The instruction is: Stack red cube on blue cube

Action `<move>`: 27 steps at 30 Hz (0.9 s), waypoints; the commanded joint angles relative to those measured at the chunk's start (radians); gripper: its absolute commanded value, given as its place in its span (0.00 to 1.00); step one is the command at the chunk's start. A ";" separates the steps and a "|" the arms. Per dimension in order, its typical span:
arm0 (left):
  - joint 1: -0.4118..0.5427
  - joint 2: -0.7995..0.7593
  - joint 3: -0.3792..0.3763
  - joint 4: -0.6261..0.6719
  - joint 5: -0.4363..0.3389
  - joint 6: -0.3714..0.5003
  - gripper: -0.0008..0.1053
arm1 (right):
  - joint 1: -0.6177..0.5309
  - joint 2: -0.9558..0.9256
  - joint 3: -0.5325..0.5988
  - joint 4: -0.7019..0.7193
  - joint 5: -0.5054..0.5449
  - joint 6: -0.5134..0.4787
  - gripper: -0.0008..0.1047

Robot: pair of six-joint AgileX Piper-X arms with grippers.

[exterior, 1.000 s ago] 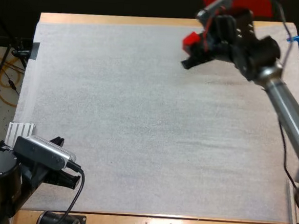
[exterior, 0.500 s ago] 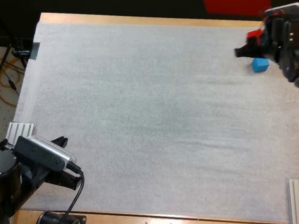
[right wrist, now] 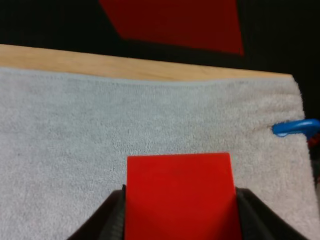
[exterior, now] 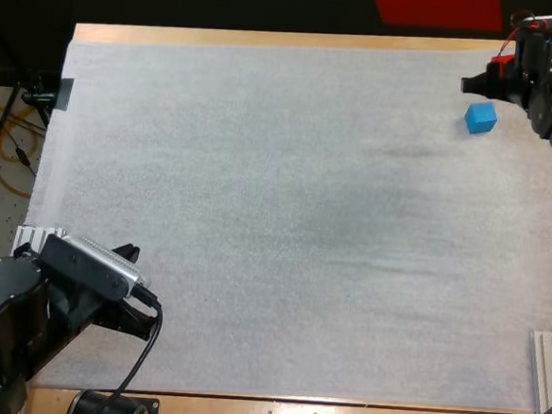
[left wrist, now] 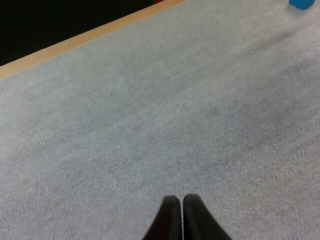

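Red cube is clamped in my right pincer, one black finger pressing on each side. Past it I see the far edge of the white mat and a strip of the wooden tabletop. From the high view, that pincer is up at the mat's far right corner. The blue cube sits on the mat just beside it, on the near side and apart from the fingers. My left pincer is closed on nothing, fingertips touching, high over the mat's near left corner and well apart from both cubes. A pale ridged metal block lies beside that arm, and another at the near right edge.
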 commanded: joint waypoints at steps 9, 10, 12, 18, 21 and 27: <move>-0.005 0.000 -0.004 -0.011 0.010 -0.008 0.01 | -0.029 0.093 -0.005 -0.044 0.013 0.101 0.21; -0.005 0.000 -0.004 -0.011 0.010 -0.008 0.01 | -0.033 0.099 -0.005 -0.046 0.013 0.104 0.21; -0.005 0.000 -0.004 -0.011 0.010 -0.008 0.01 | -0.034 0.110 -0.005 -0.055 0.013 0.104 0.21; -0.005 0.000 -0.004 -0.011 0.010 -0.008 0.01 | -0.035 0.142 0.003 -0.088 -0.003 0.104 0.21; -0.005 0.000 -0.004 -0.011 0.010 -0.008 0.01 | -0.035 0.153 0.003 -0.096 0.000 0.104 0.21; -0.005 0.000 -0.004 -0.011 0.010 -0.008 0.01 | -0.035 0.177 0.003 -0.102 -0.012 0.104 0.21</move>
